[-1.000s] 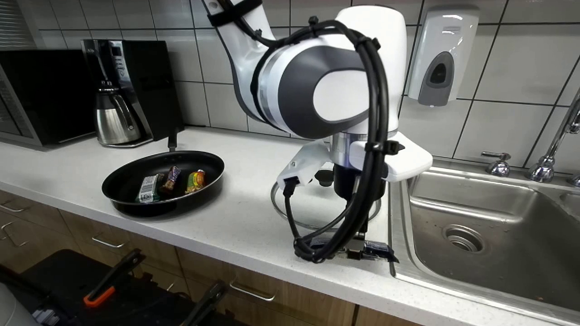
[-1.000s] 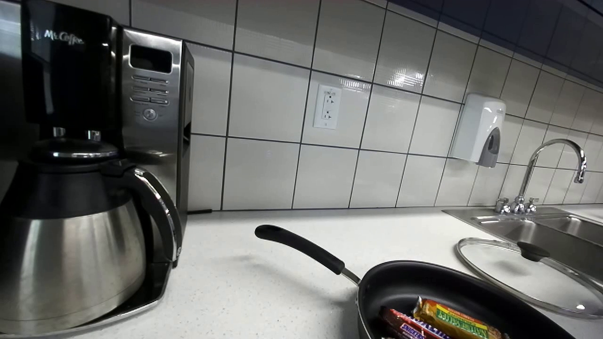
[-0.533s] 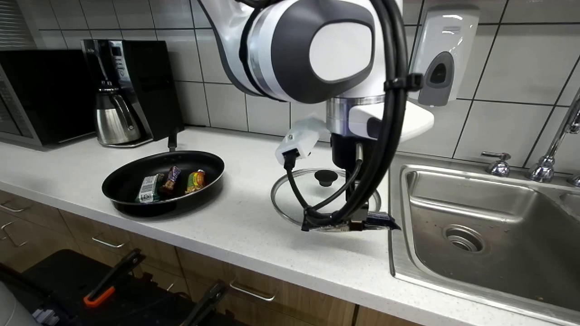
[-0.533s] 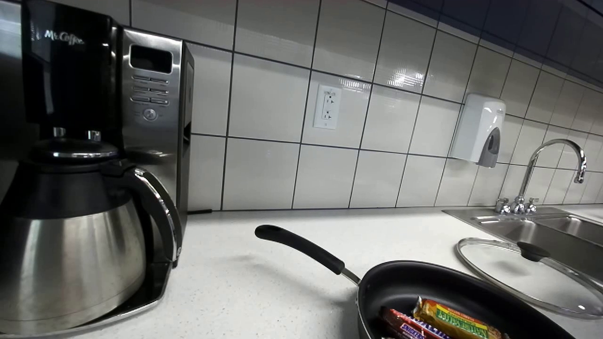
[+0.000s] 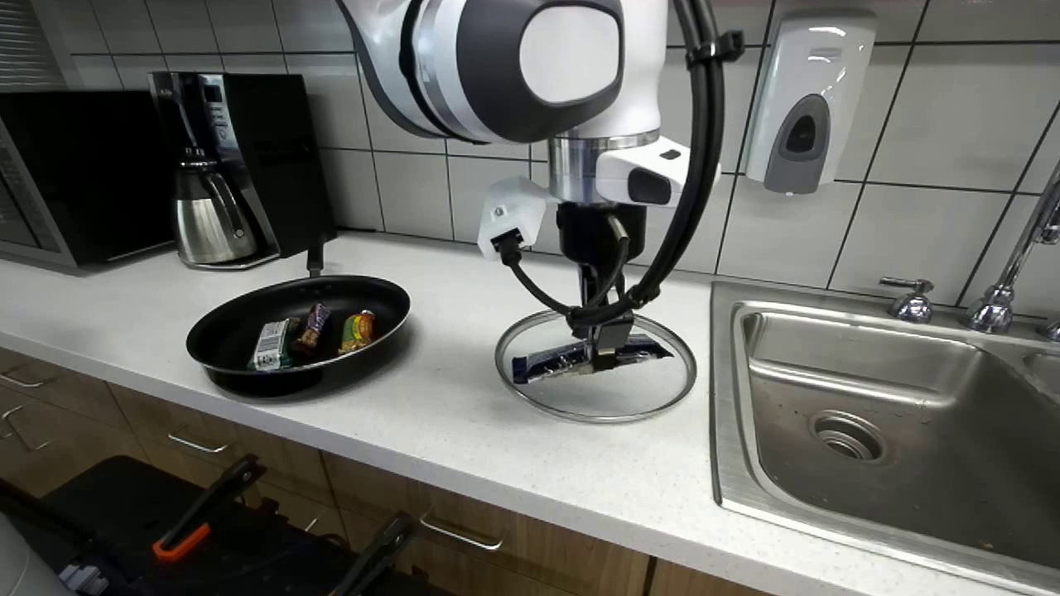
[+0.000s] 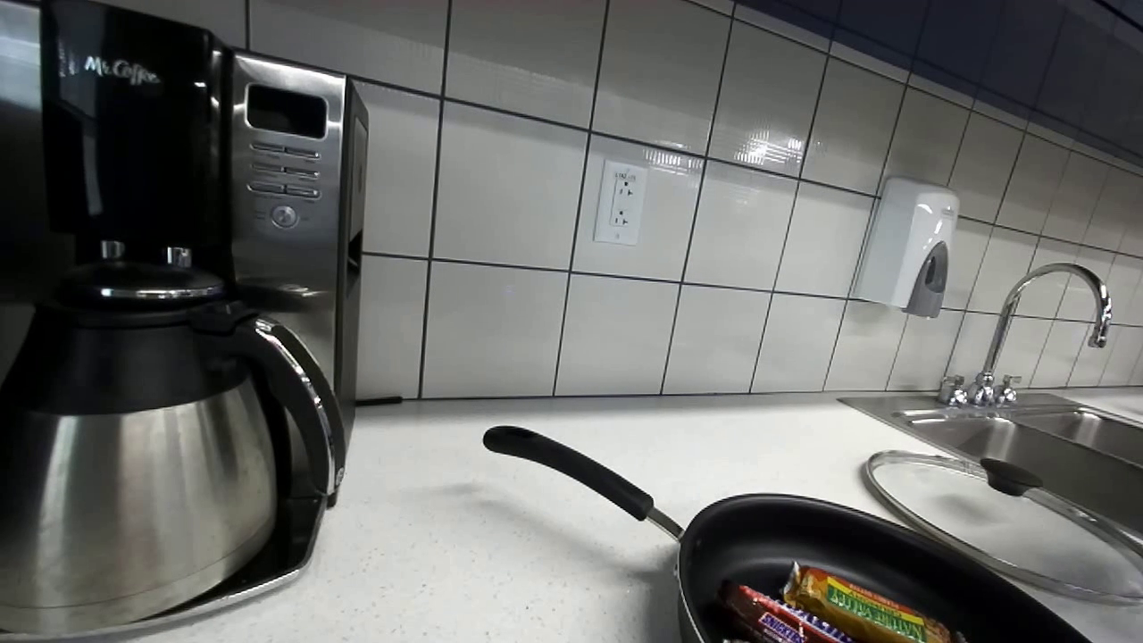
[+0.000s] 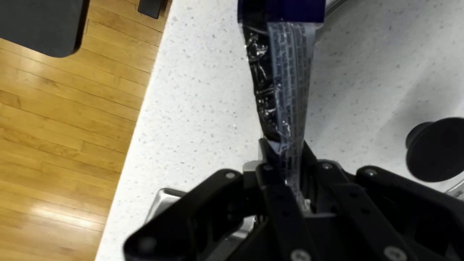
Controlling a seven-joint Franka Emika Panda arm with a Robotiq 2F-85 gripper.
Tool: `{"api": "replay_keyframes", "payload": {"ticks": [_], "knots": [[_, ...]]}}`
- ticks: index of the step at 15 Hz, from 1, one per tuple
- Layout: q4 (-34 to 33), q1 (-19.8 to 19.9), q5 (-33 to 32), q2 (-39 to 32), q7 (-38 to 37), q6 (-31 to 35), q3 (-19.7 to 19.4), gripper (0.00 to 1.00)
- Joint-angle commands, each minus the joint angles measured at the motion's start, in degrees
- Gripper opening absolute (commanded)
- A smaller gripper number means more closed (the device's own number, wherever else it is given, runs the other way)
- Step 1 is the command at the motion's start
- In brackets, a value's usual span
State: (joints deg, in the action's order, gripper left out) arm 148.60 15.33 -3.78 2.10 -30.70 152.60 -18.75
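A dark blue wrapped bar (image 5: 551,362) hangs just right of centre in an exterior view, pinched near mid-length by the gripper (image 5: 604,359). Long axis: left to right, left end slightly lower. In the wrist view it points up from the grip to the top edge, which cuts it off. Left of frame, a black frying pan (image 5: 298,384) holds three wrapped snacks (image 5: 311,328). I see the bar against a glass lid (image 5: 629,397), clearance unclear; wrapper print illegible.

In both exterior views, a coffee maker (image 5: 286,157) and its jug (image 5: 211,228) stand left, a sink (image 5: 903,463) and faucet (image 5: 990,310) right; a soap dispenser (image 5: 816,83) hangs on the far wall (image 5: 961,116).
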Motion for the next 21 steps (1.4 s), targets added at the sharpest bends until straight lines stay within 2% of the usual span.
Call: {"api": "replay_keyframes", "payload": {"ticks": [1, 10, 15, 21], "knots": [[-0.56, -1.23, -0.73, 2.61, 5.98, -2.81, 3.44, 0.04], [-1.78, -8.23, 4.41, 3.40, 25.25, -2.56, 9.85, 0.04], [-0.44, -12.34, 6.82, 6.41, 35.98, -3.20, 12.64, 0.04], [1.92, -19.36, 10.93, 8.81, 47.06, -5.29, 16.30, 0.04]]}}
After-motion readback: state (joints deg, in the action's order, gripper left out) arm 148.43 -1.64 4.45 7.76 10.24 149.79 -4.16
